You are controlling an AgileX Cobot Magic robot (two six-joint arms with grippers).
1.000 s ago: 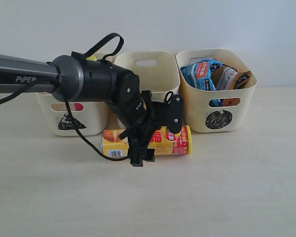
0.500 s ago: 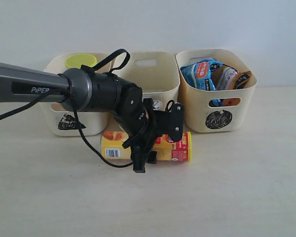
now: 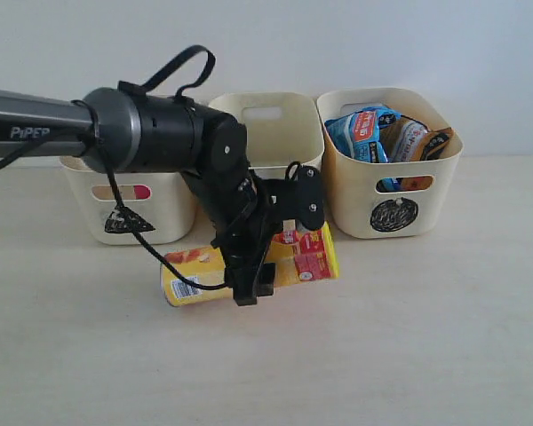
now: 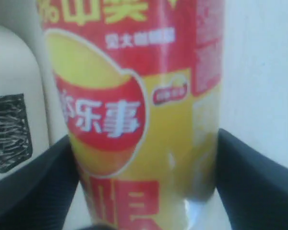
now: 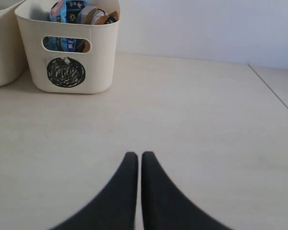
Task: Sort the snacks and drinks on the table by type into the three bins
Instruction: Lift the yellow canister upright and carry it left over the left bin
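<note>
Left gripper [image 3: 251, 268] clamped on tube [image 3: 194, 279]. Tube lay flat 1 s ago, now raised and tilted between its fingers. Likely bound for middle bin [image 3: 164, 222] behind gripper. Right gripper [image 5: 139, 163] pressed together, empty.

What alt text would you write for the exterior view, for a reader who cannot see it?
The left tool grips a tilted yellow-orange chip tube in front of the middle cream bin. The circle-marked bin beside it holds snack bags.
</note>
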